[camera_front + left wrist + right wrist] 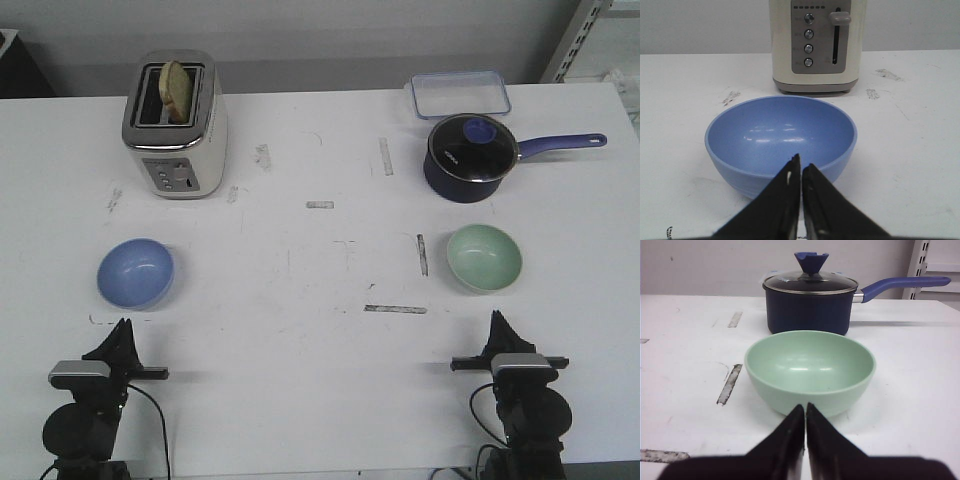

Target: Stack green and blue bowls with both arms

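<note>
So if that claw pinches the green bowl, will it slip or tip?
The green bowl looks rigid and probably light. Its smooth, glossy wall may slide between the fingers, so a rim grip seems safer. The rounded underside could let it rock if nudged by the right gripper.

Bright, even overhead light, soft shadows, faint glare inside both bowls.

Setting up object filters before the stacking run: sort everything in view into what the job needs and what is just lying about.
For the job:
blue bowl
green bowl
left end effector, shut, empty
right end effector, shut, empty

Just lying about:
toaster with a slice of bread in it
lidded navy saucepan
clear plastic container
</note>
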{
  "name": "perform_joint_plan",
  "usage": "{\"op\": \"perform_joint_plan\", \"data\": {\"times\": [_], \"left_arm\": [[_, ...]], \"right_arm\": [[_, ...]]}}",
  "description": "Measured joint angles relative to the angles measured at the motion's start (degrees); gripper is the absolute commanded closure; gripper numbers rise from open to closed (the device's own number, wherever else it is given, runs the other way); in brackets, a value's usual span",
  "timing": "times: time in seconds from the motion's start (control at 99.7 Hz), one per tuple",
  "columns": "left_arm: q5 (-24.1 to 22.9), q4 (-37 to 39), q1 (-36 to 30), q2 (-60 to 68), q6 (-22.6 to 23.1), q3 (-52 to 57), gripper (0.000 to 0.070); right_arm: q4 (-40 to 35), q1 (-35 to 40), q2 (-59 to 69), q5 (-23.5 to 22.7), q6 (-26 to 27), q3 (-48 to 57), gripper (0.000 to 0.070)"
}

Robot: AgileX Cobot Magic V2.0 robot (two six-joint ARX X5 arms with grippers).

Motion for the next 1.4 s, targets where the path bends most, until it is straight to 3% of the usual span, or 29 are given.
{"op": "perform_joint_plan", "data": {"times": [0.211, 0.431, 0.652, 0.773, 1.054, 1.114, 1.224, 1.355, 1.405], "left_arm": [[0.0, -0.02, 0.0, 0.0, 0.0, 0.0, 0.0698], [0.0, 0.0, 0.0, 0.0, -0.02, 0.0, 0.0698], [0.0, 0.0, 0.0, 0.0, 0.0, 0.0, 0.0698], [0.0, 0.0, 0.0, 0.0, -0.02, 0.0, 0.0698], [0.0, 0.0, 0.0, 0.0, 0.0, 0.0, 0.0698], [0.0, 0.0, 0.0, 0.0, -0.02, 0.0, 0.0698], [0.0, 0.0, 0.0, 0.0, -0.02, 0.0, 0.0698], [0.0, 0.0, 0.0, 0.0, -0.02, 0.0, 0.0698], [0.0, -0.02, 0.0, 0.0, 0.0, 0.0, 0.0698]], "right_arm": [[0.59, 0.0, 0.0, 0.02, 1.42, 0.0, 0.07], [11.8, 0.0, 0.0, 0.85, 2.73, 0.7, 0.07], [13.7, 0.0, 3.45, 2.99, 0.42, 14.56, 0.07], [9.2, 0.02, 11.37, 2.8, 0.22, 24.96, 0.07], [-10.16, 0.0, 37.88, 2.73, 0.2, 50.27, 0.0693], [-14.91, 0.0, 43.36, 2.73, 0.13, 54.93, 0.066], [-22.56, -0.66, 52.5, 2.67, -0.74, 60.43, 0.0504], [-26.75, -2.82, 60.33, 2.32, -1.9, 60.89, 0.0368], [-27.23, -4.04, 62.34, 1.66, -2.64, 60.87, 0.0286]]}}
